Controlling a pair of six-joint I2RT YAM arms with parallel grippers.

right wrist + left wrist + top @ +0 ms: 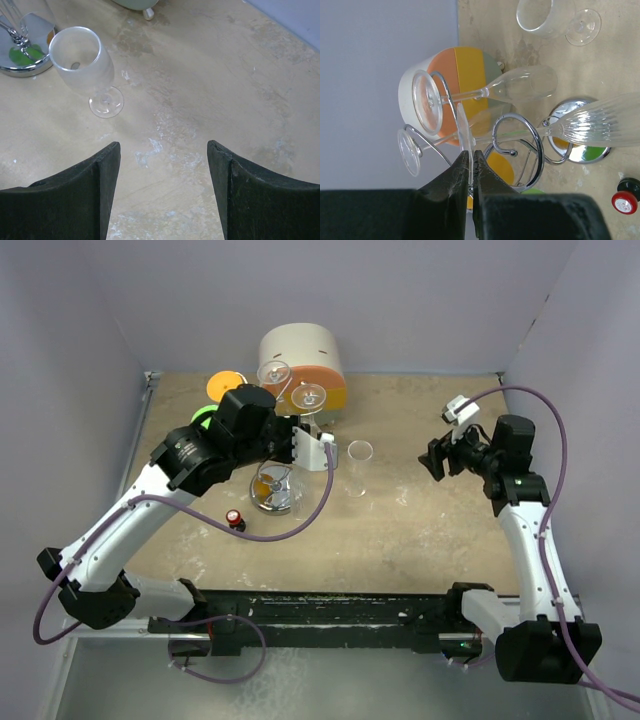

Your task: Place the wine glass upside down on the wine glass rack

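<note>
In the left wrist view, my left gripper (pixel 471 152) is shut on the thin foot of a ribbed clear wine glass (pixel 600 125), which shows edge-on between the fingers. The glass hangs upside down with its stem running through a curled arm of the silver wine glass rack (pixel 517 117). Two other glasses (pixel 520 85) hang on the rack with their feet up. From above, the left gripper (pixel 292 432) sits at the top of the rack (pixel 272 490). My right gripper (pixel 164 145) is open and holds nothing, off to the right (pixel 440 455).
A frosted glass (pixel 82 60) stands upright on the table (pixel 420 530) between the arms (pixel 359 465). The white-and-orange drum (pixel 300 360) sits behind the rack. A small red-capped bottle (pixel 234 519) lies left of the rack base. An orange disc (pixel 226 386) and a green thing (pixel 205 415) are at the back left.
</note>
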